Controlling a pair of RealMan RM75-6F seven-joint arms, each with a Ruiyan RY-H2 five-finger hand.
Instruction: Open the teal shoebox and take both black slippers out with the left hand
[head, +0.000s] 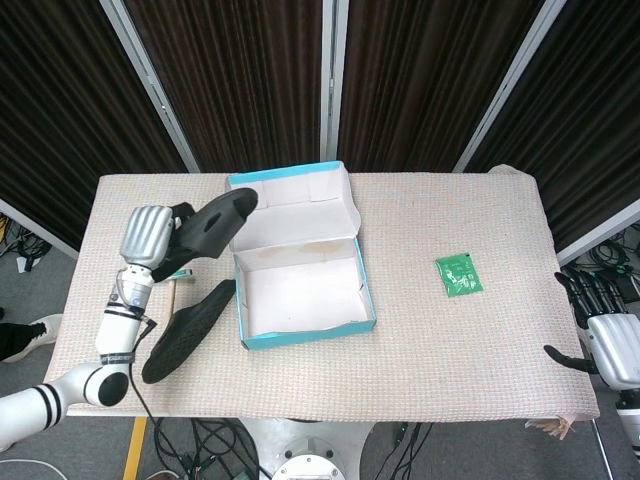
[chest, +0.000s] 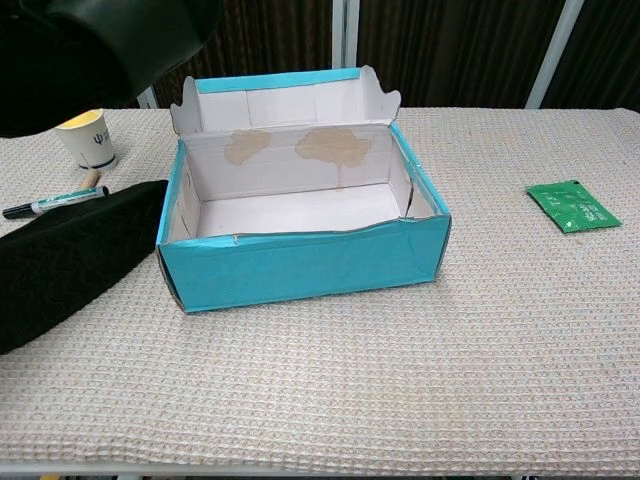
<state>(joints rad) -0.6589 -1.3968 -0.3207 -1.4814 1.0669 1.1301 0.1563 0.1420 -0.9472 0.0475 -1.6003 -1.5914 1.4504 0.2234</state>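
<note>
Black slipper (head: 214, 223) clutched by left hand (head: 146, 236) (fingers hidden); right hand (head: 607, 338) spread, cropped

right hand (head: 612, 345) cut by frame edge, grip unclear

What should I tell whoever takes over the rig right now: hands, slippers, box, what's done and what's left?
Left hand: holds the second black slipper in the air, left of the teal shoebox.
Right hand: at the table's right edge, off the work, holding nothing, fingers apart.
First black slipper: lying on the table beside the box's left wall.
Shoebox: lid open, inside shows nothing.
Done: box opened, both slippers out.
Left: set the held slipper down, probably near the first, and let go.
</note>
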